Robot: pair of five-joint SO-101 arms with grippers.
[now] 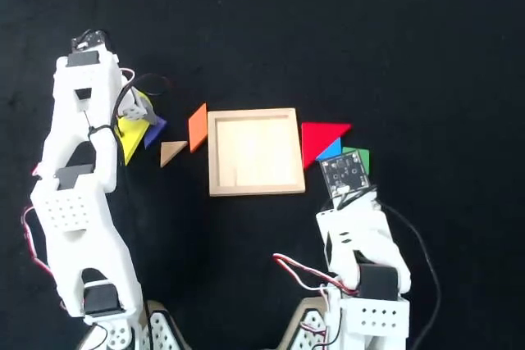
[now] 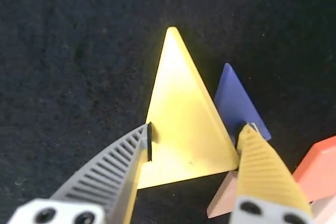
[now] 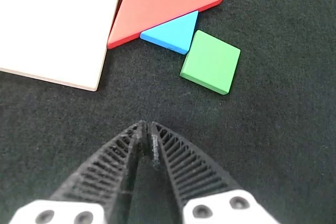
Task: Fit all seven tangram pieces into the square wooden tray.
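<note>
Left end effector (image 2: 195, 137) astride yellow triangle (image 2: 178, 98)

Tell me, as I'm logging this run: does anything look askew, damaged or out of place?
Nothing stands out. The wooden tray sits square and empty, the loose pieces lie flat on the cloth either side, and the left gripper straddles the yellow triangle.

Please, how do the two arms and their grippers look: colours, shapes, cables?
The left arm and right arm are white blocky shells with red, white and black wires. The left gripper has a grey finger and a yellow finger, both ribbed; the right gripper has black ribbed fingers.
</note>
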